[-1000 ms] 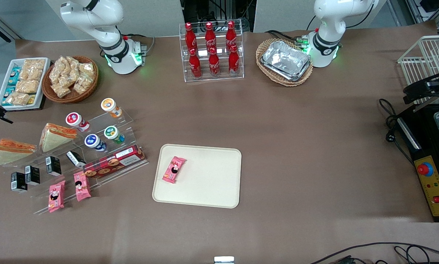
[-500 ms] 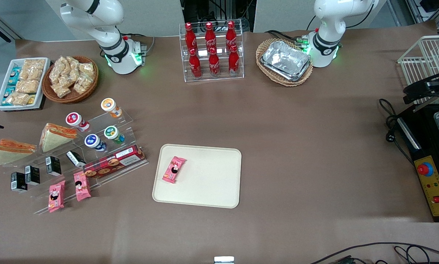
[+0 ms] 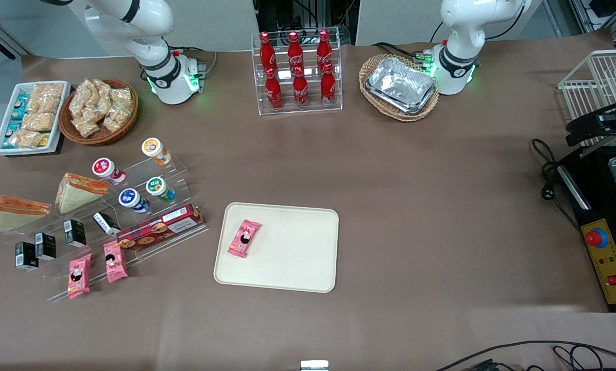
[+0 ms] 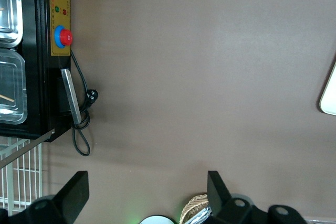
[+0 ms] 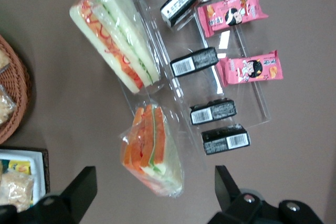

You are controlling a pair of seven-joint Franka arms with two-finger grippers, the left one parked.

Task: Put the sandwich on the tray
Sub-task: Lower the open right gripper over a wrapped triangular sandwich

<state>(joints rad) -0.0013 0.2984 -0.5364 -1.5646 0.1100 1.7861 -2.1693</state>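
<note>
Above the sandwich (image 5: 152, 150) hovers the gripper (image 5: 152, 203), fingers spread and empty; approach step, next descend and grasp, tray (image 3: 297, 268) waiting.

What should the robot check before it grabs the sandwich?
1. Claw open: ok.
2. Claw hovers over the sandwich, at the working arm's end of the table: ok.
3. Other sandwich apart from it: ok.
4. Room on the tray: ok, only a pink packet lies there.
5. How high the claw is above the sandwich: cannot tell.
</note>
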